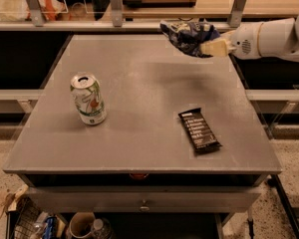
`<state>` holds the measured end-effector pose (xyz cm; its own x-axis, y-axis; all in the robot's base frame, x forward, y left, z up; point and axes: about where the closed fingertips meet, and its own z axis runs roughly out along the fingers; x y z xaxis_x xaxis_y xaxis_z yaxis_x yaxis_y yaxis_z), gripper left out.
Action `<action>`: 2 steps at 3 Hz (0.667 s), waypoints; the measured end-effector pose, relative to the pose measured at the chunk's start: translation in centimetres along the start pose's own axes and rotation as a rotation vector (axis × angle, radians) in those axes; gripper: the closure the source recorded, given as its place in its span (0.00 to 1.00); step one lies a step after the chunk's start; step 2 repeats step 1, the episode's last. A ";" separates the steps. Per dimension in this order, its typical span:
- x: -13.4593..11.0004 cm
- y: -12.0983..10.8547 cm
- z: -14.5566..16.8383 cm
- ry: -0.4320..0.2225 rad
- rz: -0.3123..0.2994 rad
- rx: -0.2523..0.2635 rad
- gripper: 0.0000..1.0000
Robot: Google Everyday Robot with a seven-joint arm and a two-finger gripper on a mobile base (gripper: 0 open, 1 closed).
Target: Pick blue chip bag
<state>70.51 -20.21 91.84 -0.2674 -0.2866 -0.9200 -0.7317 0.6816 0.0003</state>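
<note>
The blue chip bag (187,35) is a crumpled dark navy foil bag with white lettering. It hangs in the air above the far right part of the grey table (139,83), clear of the surface. My gripper (209,45) reaches in from the right on a white arm (271,38) and is shut on the right end of the bag, its cream fingers (217,47) pinching the foil.
A green and white soda can (88,99) stands upright on the table's left side. A flat black bar wrapper (199,129) lies near the front right. Shelves and metal posts (114,4) run along the far edge. A drawer front (144,199) sits below.
</note>
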 end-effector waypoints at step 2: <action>0.8 0.4 0.0 0.024 0.042 -0.020 1.00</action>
